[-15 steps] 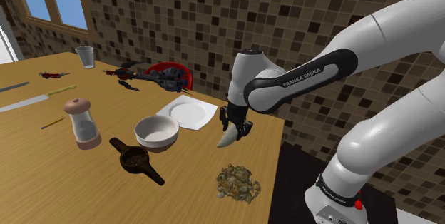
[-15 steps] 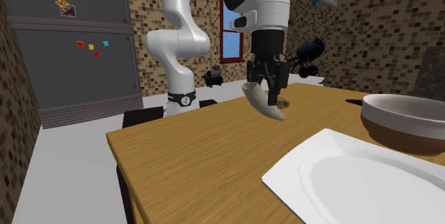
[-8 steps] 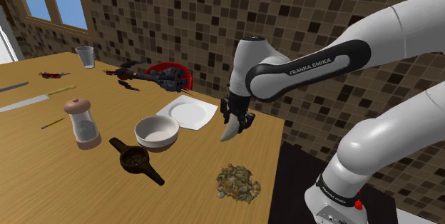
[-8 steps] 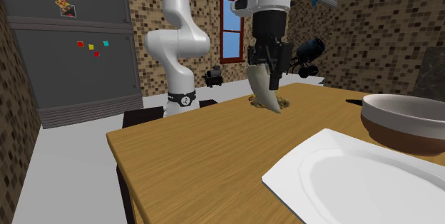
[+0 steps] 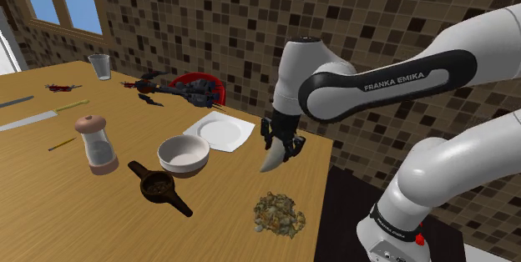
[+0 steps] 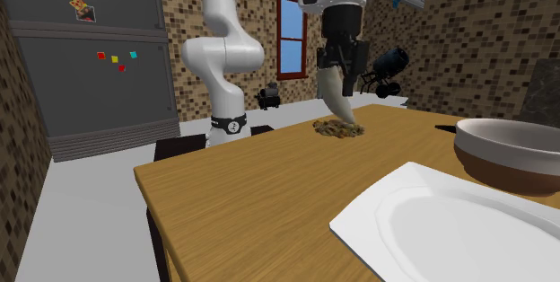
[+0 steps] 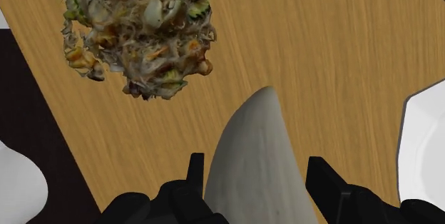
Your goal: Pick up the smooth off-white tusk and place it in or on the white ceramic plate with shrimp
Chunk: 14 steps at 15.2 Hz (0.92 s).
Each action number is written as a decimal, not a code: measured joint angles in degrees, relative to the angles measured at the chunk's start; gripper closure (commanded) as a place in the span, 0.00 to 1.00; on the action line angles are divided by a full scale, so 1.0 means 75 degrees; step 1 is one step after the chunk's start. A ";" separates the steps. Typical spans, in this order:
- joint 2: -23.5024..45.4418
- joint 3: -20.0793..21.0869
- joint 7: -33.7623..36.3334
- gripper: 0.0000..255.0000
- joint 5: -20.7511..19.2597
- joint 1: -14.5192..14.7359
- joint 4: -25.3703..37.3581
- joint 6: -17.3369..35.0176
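A smooth off-white tusk (image 5: 271, 160) hangs point-down over the wooden table (image 5: 50, 210), with my black gripper (image 5: 280, 144) shut on its thick end. From the second exterior view, the tusk (image 6: 337, 97) sits under the gripper (image 6: 342, 63), in front of a heap of brown-green shrimp food (image 6: 338, 128). In the wrist view the tusk (image 7: 255, 158) is clasped between the fingers (image 7: 195, 175), its tip near the food heap (image 7: 140, 31). That heap (image 5: 280, 214) lies near the table's front corner. An empty white square plate (image 5: 219, 130) lies at the shoulder view's left of the gripper.
A brown-and-white bowl (image 5: 184, 153) stands beside the square plate. A dark scoop (image 5: 159, 187), a grinder (image 5: 96, 144), a glass (image 5: 100, 67), a red dish (image 5: 199, 84) and cutlery lie further along the table. The table's edge (image 5: 321, 193) runs just past the gripper.
The wrist has turned, so the tusk now hangs nearly straight down instead of slanting. The gripper has shifted a little toward the shoulder view's right, still shut on the tusk.
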 measured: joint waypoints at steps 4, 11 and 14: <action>-0.0602 0.0345 0.0558 1.00 0.0450 0.0565 -0.0206 -0.0338; -0.1229 0.1006 0.1542 1.00 0.1102 0.1365 -0.0296 -0.0761; -0.1127 0.1179 0.1595 1.00 0.1216 0.1400 -0.0502 -0.0450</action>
